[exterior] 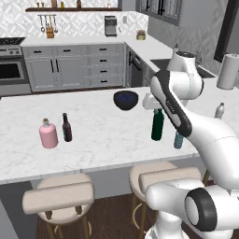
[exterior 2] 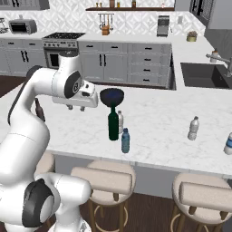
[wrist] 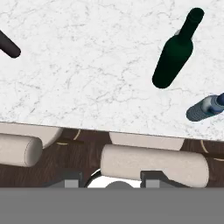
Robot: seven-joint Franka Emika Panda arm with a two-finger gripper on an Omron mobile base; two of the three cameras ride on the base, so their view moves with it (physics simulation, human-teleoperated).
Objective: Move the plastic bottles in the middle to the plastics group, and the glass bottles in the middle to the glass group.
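The tall dark green bottle [exterior: 158, 124] [exterior 2: 113, 122] [wrist: 175, 54] stands near the middle of the marble counter. Just in front of it, by the counter's edge, is the small blue bottle [exterior: 178, 140] [exterior 2: 125, 140] [wrist: 205, 108]. The pink flask [exterior: 48, 134] and the slim brown bottle [exterior: 66, 128] [wrist: 8, 45] stand together far left. A clear greyish bottle [exterior: 219, 110] [exterior 2: 193, 128] stands to the right. My gripper [exterior 2: 75, 108] [wrist: 111, 178] hangs open and empty above the counter, left of the green bottle, between it and the brown bottle.
A dark bowl [exterior: 126, 100] [exterior 2: 112, 96] sits behind the green bottle. A paper towel roll [exterior: 228, 71] stands at the far right, and another small bottle [exterior 2: 229, 144] at the right edge. Padded stools [wrist: 153, 164] line the counter's near side.
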